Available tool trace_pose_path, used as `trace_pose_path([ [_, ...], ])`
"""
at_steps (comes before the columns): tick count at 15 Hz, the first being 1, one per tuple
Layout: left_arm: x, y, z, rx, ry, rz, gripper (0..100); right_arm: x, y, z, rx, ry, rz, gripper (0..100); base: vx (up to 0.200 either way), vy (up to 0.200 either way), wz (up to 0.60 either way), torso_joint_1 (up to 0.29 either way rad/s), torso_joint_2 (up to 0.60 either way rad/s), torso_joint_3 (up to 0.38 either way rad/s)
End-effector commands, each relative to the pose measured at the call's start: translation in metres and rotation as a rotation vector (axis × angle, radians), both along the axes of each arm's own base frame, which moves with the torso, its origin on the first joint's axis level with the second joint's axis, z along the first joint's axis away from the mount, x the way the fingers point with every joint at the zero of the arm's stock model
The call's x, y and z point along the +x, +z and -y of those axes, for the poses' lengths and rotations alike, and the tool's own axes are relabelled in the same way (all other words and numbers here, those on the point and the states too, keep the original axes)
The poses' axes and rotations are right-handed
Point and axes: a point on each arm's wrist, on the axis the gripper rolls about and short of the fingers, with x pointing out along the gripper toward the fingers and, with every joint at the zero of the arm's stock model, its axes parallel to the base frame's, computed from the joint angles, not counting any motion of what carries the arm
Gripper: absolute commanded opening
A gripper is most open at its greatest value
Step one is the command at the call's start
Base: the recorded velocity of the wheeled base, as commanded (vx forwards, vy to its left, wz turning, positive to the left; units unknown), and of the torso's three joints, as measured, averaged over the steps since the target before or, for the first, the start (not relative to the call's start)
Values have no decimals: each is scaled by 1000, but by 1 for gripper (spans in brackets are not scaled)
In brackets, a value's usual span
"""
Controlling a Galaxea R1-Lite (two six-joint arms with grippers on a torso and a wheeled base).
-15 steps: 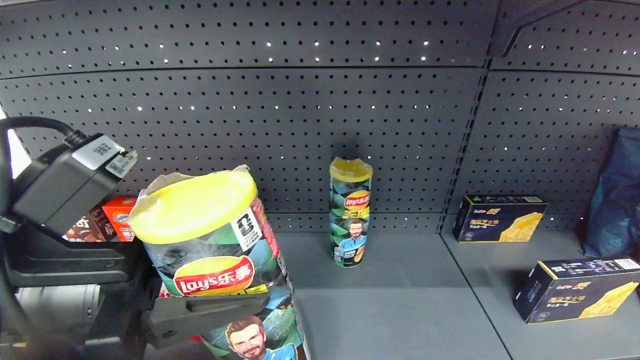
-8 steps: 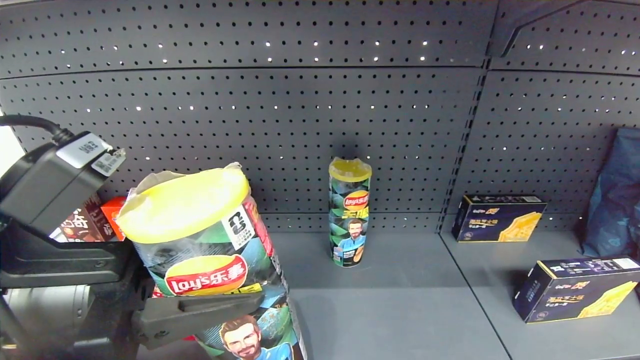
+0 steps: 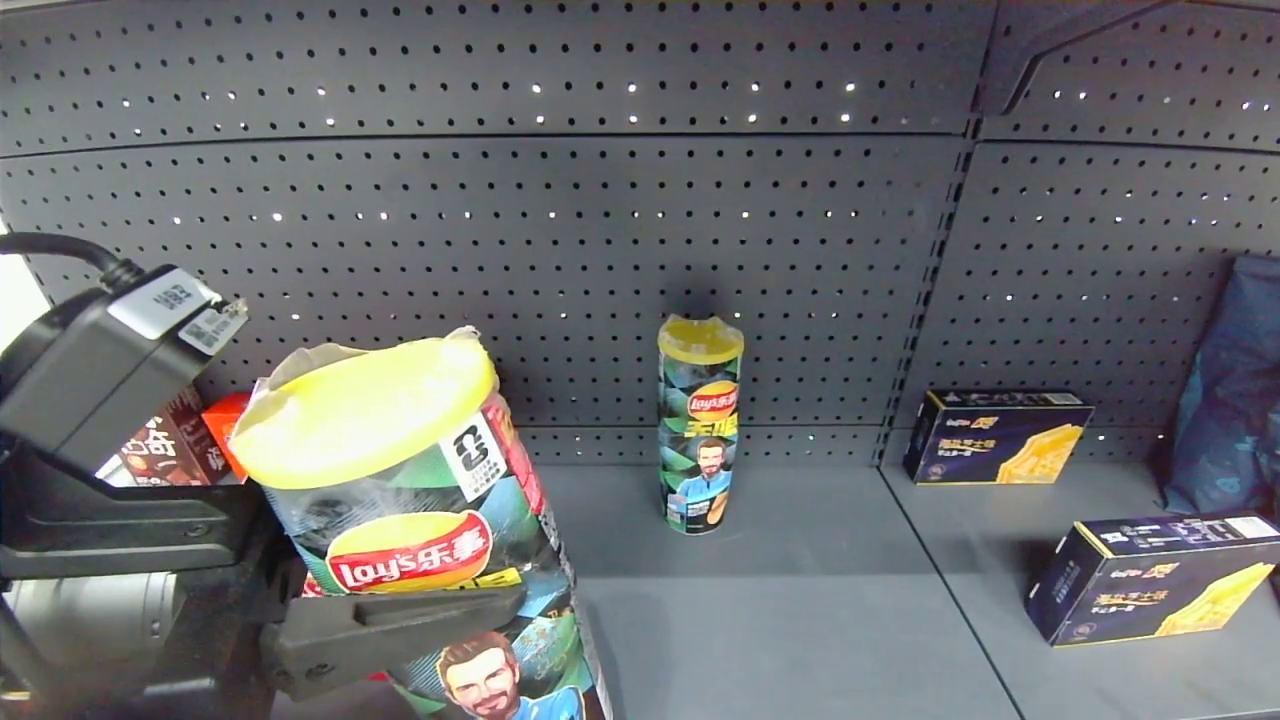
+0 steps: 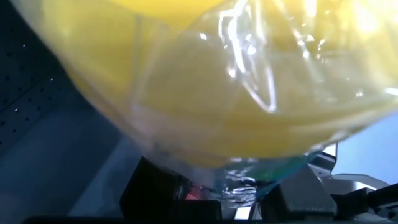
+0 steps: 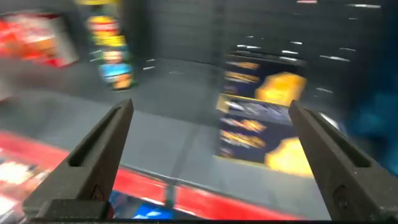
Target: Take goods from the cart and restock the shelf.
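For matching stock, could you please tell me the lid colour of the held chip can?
The lid of the chip can is yellow, clearest in the head view.

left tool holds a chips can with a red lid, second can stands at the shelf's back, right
The lid is yellow, not red, per the head view. The left tool does hold the chips can, and the second can stands at the back of the shelf.

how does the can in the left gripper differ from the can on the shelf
The held can is clamped by the left gripper; the shelf can stands free on the shelf by the back panel. The held can leans; the shelf can is upright. Both have a yellow lid and the same label.
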Motion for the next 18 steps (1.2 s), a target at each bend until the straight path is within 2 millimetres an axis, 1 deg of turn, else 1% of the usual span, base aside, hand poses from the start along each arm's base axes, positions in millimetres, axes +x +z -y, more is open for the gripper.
trace_pose_path([
  [1, 3, -2, 1, 5, 6, -9, 0, 51, 30, -16, -24, 166, -122, 100, 0, 0, 0, 0, 0, 0],
  [2, 4, -1, 1, 4, 6, -8, 0, 66, 40, -24, -29, 212, -144, 100, 0, 0, 0, 0, 0, 0],
  [3, 5, -2, 2, 7, 6, -13, 0, 79, 43, -32, -36, 250, -174, 100, 0, 0, 0, 0, 0, 0],
  [4, 6, -4, 3, 12, 4, -21, 0, 92, 43, -40, -45, 297, -204, 100, 0, 0, 0, 0, 0, 0],
  [5, 8, -5, 4, 15, 3, -27, 0, 100, 44, -45, -45, 327, -209, 100, 0, 0, 0, 0, 0, 0],
  [6, 14, -7, 8, 21, -2, -39, 0, 124, 41, -60, -44, 391, -214, 100, 0, 0, 0, 0, 0, 0],
  [7, 17, -7, 10, 24, -2, -44, 0, 135, 39, -66, -41, 405, -217, 100, 0, 0, 0, 0, 0, 0],
  [8, 21, -6, 12, 25, -5, -47, 0, 155, 37, -75, -39, 426, -227, 100, 0, 0, 0, 0, 0, 0],
  [9, 22, -4, 13, 22, -3, -42, 0, 164, 38, -79, -41, 430, -235, 100, 0, 0, 0, 0, 0, 0],
  [10, 25, -3, 14, 23, -2, -43, 0, 181, 36, -87, -47, 430, -260, 100, 0, 0, 0, 0, 0, 0],
  [12, 29, -6, 17, 29, -3, -55, 0, 208, 35, -99, -45, 458, -247, 100, 0, 0, 0, 0, 0, 0],
  [13, 31, -7, 18, 31, -3, -58, 0, 216, 34, -102, -38, 497, -223, 100, 0, 0, 0, 0, 0, 0],
  [14, 36, -8, 20, 34, -2, -61, 0, 229, 31, -109, -21, 582, -177, 100, 0, 0, 0, 0, 0, 0],
  [15, 36, -7, 21, 33, -3, -62, 0, 235, 26, -114, -20, 599, -176, 100, 0, 0, 0, 0, 0, 0],
  [16, 36, -7, 22, 27, -22, -64, 0, 245, 17, -121, -36, 658, -171, 100, 0, 0, 0, 0, 0, 0],
  [17, 36, -7, 21, 25, -29, -64, 0, 247, 15, -122, -37, 696, -168, 100, 0, 0, 0, 0, 0, 0],
  [18, 36, -7, 21, 23, -35, -65, 0, 257, 9, -125, -36, 791, -139, 100, 0, 0, 0, 0, 0, 0],
])
